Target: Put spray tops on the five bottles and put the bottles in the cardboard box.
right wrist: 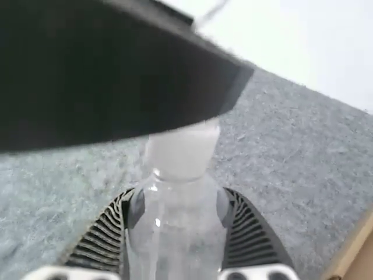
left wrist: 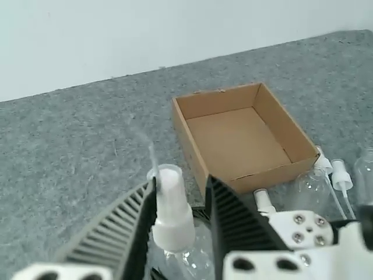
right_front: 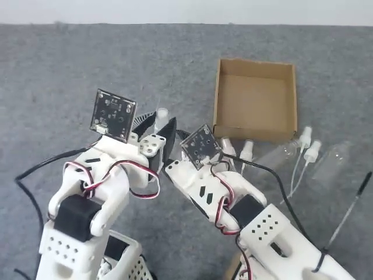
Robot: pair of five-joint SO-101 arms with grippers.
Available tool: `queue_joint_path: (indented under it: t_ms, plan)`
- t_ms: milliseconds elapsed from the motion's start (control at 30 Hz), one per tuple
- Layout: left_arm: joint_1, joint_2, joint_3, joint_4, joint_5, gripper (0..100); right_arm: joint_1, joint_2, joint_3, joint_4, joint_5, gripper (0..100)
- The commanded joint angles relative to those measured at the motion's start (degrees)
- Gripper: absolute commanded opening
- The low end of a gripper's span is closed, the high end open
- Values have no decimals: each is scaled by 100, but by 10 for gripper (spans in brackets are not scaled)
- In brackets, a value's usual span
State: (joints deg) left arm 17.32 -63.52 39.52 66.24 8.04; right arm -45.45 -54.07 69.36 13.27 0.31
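While both arms meet just beside the empty cardboard box (right_front: 254, 99) in the high view, loose bottles (right_front: 333, 160) (spare tops (right_front: 312, 153) beside them) wait on the bench (right_front: 70, 70). Left wrist view: the left jaws open around the spray top (left wrist: 170, 216), letting it go. Right wrist view: the right jaws clamp the bottle (right wrist: 175, 233) steady.

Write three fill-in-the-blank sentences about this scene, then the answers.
1. The left hand is opening around a white spray ____.
2. The right hand is shut on a clear ____.
3. The box holds ____ bottles so far.
Missing words: top; bottle; no.
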Motion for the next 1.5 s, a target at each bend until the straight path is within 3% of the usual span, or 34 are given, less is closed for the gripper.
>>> queue_joint_path:
  t_ms: [0,200,367,633,967,1467]
  plan:
    - [-9,-97,-286,-35,-26,131,66,-295,-35,-435,-70,6]
    - [-738,-62,-1112,9,-97,163,75,-295,-35,-426,-70,6]
    - [-809,88,-1481,-123,-316,163,75,-295,-26,-409,-62,6]
    - [-809,1020,-1270,-325,-325,163,75,-295,-35,-215,-62,6]
    - [-941,1002,22,-818,-554,163,84,-295,-44,-207,-62,6]
    - [-932,237,400,-941,-325,162,549,-295,-79,-215,-70,6]
